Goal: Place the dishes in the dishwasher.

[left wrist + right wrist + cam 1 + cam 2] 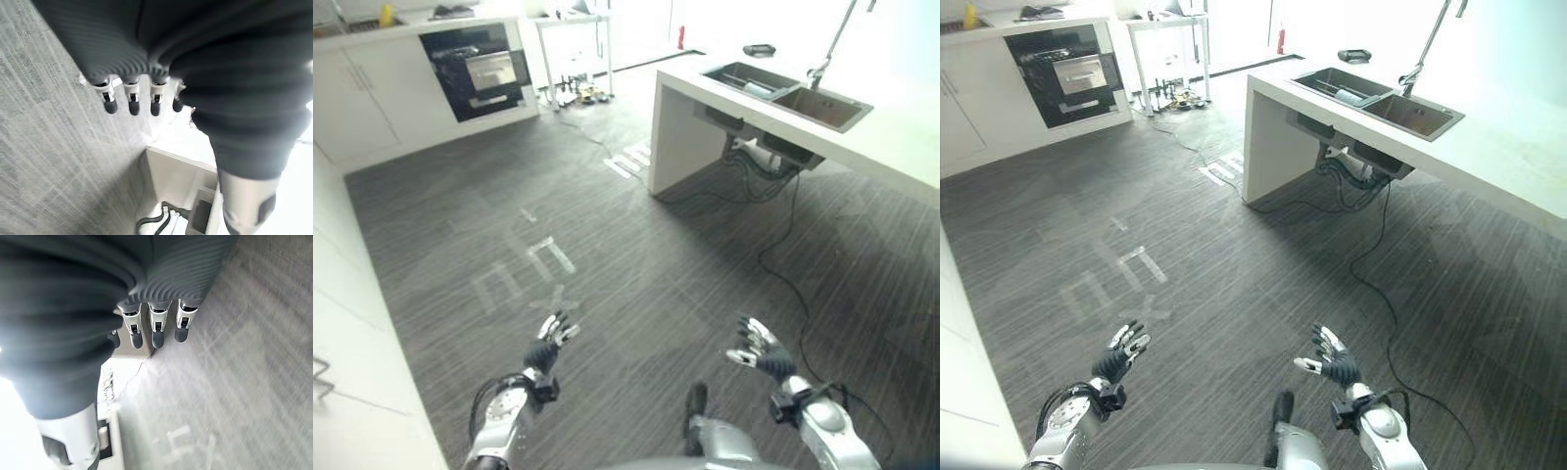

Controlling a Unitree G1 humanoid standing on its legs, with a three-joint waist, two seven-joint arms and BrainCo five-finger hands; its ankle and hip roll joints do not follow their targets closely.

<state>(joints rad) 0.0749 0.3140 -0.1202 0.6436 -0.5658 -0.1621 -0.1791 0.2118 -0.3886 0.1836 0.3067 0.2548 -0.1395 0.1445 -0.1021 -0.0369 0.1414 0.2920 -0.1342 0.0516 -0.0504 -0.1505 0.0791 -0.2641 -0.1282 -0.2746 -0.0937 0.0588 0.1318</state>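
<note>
While both hands hang empty over the floor, the left hand (pixel 551 345) and right hand (pixel 759 350) show fingers straight and apart. Farther off, the worktop (pixel 901 137) carries a double sink (pixel 788 93); an item, probably a dish (pixel 756 89), lies in its left basin. Approach squarely and stop close before reaching in. A dark built-in appliance (pixel 478 69) stands at the far wall.

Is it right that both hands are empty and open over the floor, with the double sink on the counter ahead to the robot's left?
Not quite: the sink sits ahead to the robot's right, per the left eye view. Left hand and right hand are indeed open, empty, over the floor.
</note>
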